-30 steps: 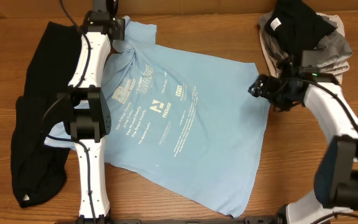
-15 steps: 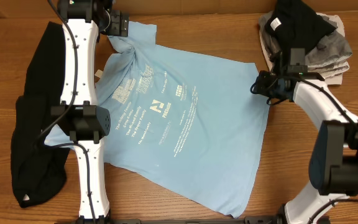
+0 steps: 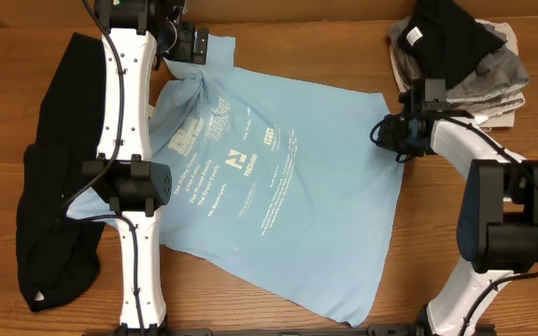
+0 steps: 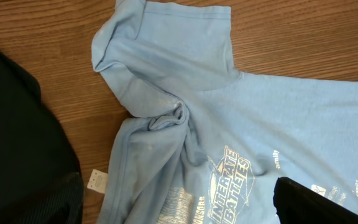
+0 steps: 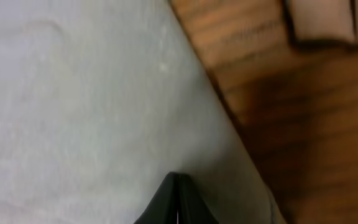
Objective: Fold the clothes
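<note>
Straightening step, by judgement: light blue printed T-shirt (image 3: 278,196) has its sleeve (image 4: 166,43) bunched. Left end effector (image 3: 194,49): open and empty. Right end effector (image 3: 386,131): tips together at shirt edge. Next move calls for pulling the shirt edge.

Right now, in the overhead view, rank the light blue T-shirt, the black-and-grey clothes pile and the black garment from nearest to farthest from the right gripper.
1. The light blue T-shirt: its right edge lies right at the right gripper.
2. The black-and-grey clothes pile: just beyond the gripper, in the far right corner.
3. The black garment: farthest, along the left side.
</note>
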Controlling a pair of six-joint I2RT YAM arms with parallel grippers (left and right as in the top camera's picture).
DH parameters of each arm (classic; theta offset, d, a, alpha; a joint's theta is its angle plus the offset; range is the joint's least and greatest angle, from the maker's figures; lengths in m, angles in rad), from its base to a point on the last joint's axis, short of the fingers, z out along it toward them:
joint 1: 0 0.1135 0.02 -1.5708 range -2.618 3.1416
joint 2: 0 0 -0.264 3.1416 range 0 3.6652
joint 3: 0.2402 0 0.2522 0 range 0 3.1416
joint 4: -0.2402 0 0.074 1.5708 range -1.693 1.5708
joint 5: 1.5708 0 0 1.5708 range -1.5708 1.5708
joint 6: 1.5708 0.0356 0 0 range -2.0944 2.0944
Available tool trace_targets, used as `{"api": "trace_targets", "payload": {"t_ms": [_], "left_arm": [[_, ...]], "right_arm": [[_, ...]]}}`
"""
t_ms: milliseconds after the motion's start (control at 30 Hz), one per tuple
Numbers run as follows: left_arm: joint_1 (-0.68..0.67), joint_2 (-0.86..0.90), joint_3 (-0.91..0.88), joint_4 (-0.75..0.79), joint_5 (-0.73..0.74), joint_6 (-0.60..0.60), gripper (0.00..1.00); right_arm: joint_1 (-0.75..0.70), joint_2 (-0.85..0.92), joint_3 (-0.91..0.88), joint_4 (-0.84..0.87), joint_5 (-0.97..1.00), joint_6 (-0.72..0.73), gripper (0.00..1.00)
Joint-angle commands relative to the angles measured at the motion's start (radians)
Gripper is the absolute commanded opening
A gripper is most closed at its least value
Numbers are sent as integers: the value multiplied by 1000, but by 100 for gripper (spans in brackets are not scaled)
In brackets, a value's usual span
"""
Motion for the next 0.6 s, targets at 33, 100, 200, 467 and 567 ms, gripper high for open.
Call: {"api": "trace_targets", "payload": {"t_ms": [33, 100, 200, 467, 567], "left_arm": [[-6, -29, 15, 2, -7, -13, 100], [-6, -29, 15, 2, -8, -13, 100], [-6, -27, 15, 3, -7, -13, 100], [-6, -27, 15, 18, -8, -13, 100], [-5, -27, 15, 31, -22, -13, 100]], "right_arm": [[2, 109, 4, 54, 117, -3, 4], [2, 136, 4, 97, 140, -3, 4], [1, 174, 4, 165, 169, -3, 4], [0, 305, 71, 321, 203, -3, 4], [0, 352, 144, 305, 201, -3, 4]]}}
